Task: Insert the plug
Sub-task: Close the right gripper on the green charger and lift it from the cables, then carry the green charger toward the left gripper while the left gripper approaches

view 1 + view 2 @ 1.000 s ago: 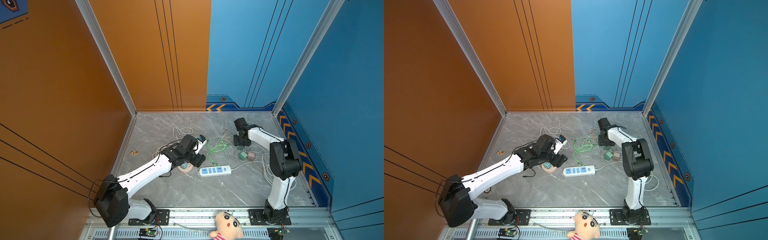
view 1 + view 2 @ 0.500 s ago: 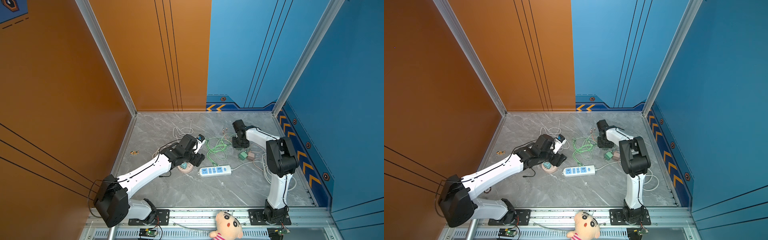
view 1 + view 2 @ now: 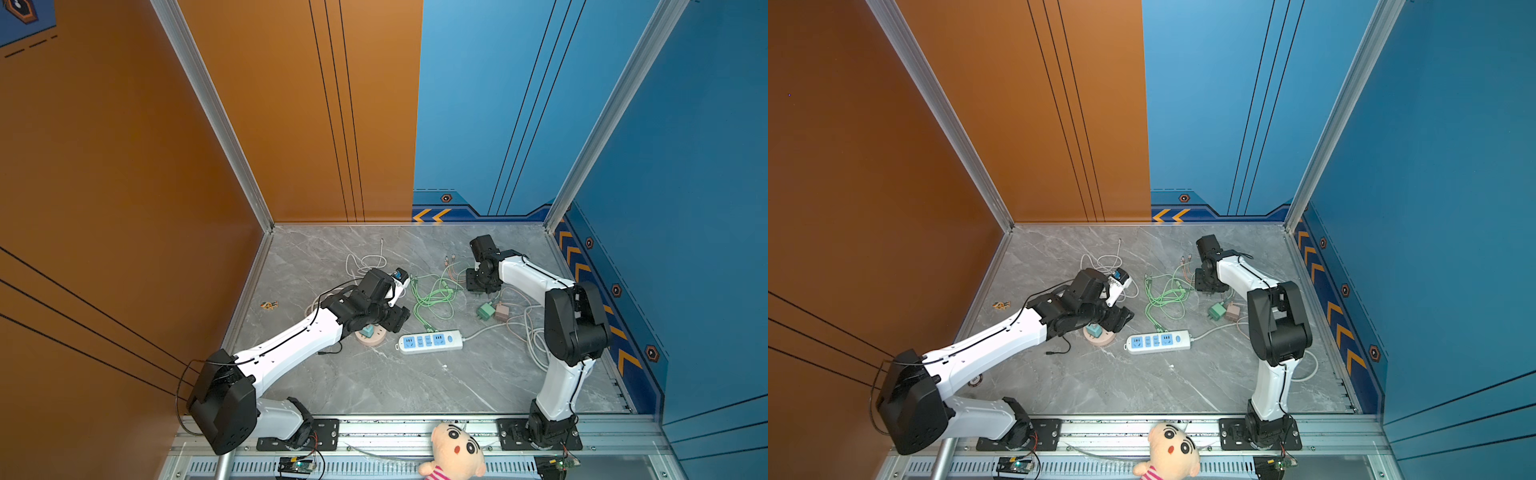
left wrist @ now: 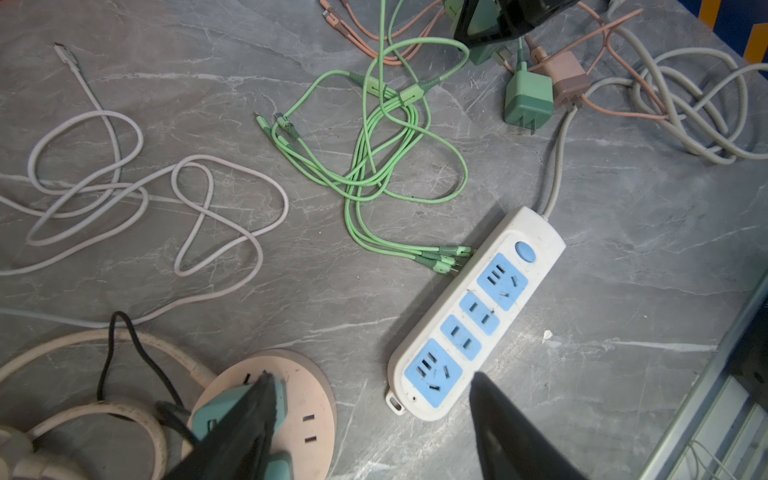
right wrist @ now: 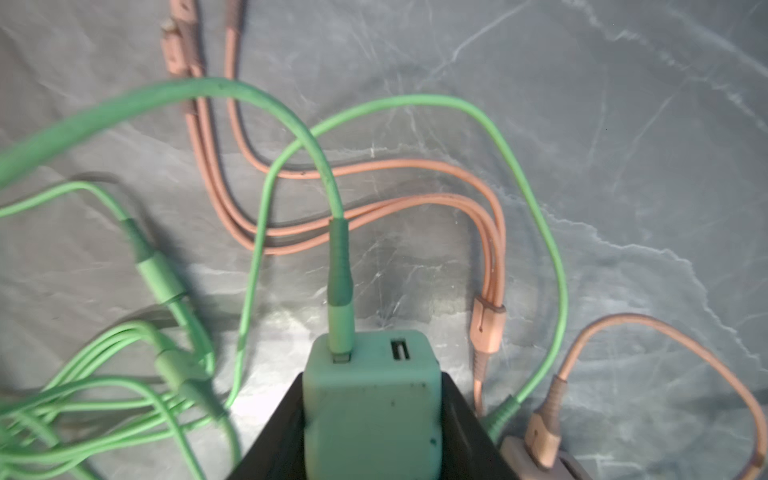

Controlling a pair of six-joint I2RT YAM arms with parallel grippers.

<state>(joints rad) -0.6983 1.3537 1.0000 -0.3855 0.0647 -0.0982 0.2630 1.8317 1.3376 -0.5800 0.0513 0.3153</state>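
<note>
The right tool (image 5: 370, 390) is clamped on the green plug (image 5: 370, 419), fingers (image 5: 457, 424) flush on both its sides, a green cable (image 5: 338, 266) leaving the plug's front port. The white power strip (image 3: 430, 341) lies well apart from that tool, just beside the left tool (image 4: 374, 415), whose jaws stand apart, one finger (image 4: 249, 419) over a teal adapter (image 4: 210, 417) seated in a round pink socket (image 4: 307, 399) on the tabletop (image 3: 374, 382)

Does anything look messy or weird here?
Yes. The green cables lie in a tangled heap in the middle of the table, crossing the pink cables. A plush doll sits at the front rail, unrelated to plugs. A small white scrap lies beside the power strip.
</note>
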